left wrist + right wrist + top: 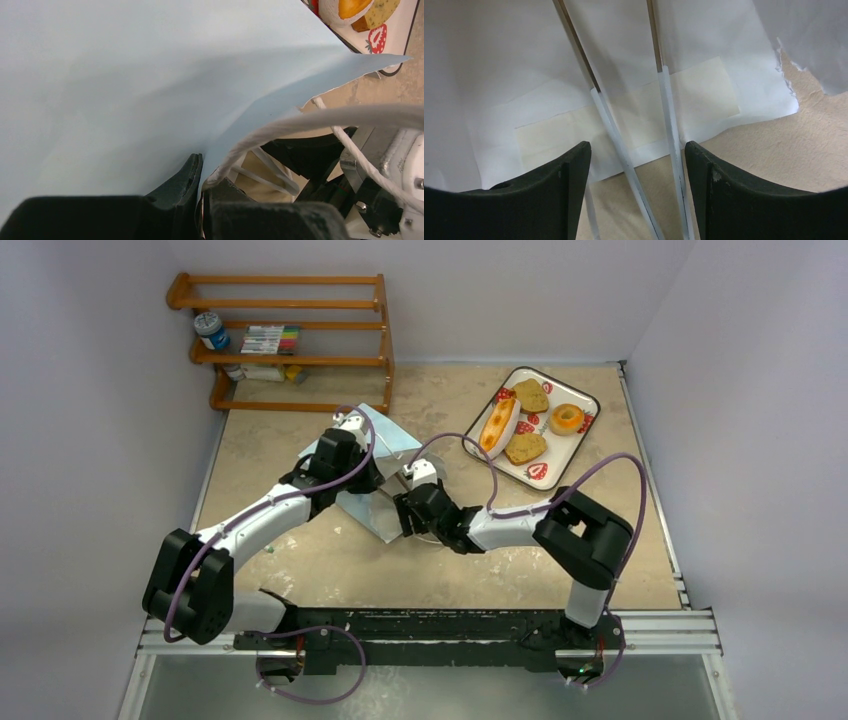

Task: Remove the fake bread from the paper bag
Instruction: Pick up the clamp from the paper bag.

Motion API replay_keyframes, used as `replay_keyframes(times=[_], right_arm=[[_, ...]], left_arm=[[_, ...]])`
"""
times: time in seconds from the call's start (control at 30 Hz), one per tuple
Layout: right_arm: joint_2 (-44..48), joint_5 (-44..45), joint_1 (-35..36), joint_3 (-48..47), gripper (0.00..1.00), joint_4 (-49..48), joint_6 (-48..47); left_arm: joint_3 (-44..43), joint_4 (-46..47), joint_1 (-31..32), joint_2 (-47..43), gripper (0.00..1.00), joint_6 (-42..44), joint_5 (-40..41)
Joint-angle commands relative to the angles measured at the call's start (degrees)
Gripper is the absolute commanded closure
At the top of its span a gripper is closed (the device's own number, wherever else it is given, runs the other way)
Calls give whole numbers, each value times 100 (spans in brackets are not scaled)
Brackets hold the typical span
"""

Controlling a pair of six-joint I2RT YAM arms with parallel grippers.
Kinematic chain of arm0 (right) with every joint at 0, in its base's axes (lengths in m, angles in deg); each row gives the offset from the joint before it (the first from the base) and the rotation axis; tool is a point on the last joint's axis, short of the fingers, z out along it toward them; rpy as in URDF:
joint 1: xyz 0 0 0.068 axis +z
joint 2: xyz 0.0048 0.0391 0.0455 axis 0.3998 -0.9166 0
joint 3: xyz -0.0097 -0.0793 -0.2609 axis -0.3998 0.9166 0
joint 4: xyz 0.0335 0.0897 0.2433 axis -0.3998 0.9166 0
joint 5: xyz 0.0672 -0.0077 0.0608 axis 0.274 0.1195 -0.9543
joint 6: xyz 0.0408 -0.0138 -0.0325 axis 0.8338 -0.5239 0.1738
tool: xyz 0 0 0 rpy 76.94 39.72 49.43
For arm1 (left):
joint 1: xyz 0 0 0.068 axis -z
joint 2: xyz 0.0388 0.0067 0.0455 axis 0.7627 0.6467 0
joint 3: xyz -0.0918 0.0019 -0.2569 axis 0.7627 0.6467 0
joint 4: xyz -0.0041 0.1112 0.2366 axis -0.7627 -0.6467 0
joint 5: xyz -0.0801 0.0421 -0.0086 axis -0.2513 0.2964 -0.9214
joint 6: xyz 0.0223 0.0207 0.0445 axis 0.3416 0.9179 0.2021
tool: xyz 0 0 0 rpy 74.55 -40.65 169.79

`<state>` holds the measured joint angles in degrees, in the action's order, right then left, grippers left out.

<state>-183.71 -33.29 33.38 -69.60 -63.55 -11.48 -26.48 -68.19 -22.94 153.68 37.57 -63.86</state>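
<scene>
The light blue paper bag (372,472) lies on the table's middle, its mouth toward the right arm. My left gripper (352,472) is shut on the bag's upper edge; the left wrist view shows the blue paper (150,80) pinched between the jaws, with a white cord handle (320,117) beside them. My right gripper (408,502) is open at the bag's mouth; its wrist view shows the white inside (524,65) and cord handles (624,150) between the fingers, holding nothing. The fake bread lies on the strawberry-print tray (592,402): long roll (498,424), two slices (530,395) (524,448), doughnut (567,419).
A wooden rack (290,340) with a bottle and markers stands at the back left. Walls close in on left, back and right. The tray's corner and bread also show in the left wrist view (385,40).
</scene>
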Motion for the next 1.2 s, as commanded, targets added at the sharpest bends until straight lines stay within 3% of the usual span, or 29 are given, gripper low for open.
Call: replay_keyframes(times=[0.0, 0.83, 1.03, 1.17], right_arm=[[-164, -129, -19, -123, 31, -323, -38], [-1093, -348, -165, -1041, 36, -240, 82], [-1087, -483, -172, -968, 50, -383, 174], [-1038, -536, -189, -1010, 53, -372, 281]], left_arm=[[-219, 68, 33, -10, 100, 58, -236], [-111, -69, 35, -27, 100, 208, -394], [-67, -60, 33, -14, 100, 226, -403], [-45, -35, 33, -20, 100, 212, -421]])
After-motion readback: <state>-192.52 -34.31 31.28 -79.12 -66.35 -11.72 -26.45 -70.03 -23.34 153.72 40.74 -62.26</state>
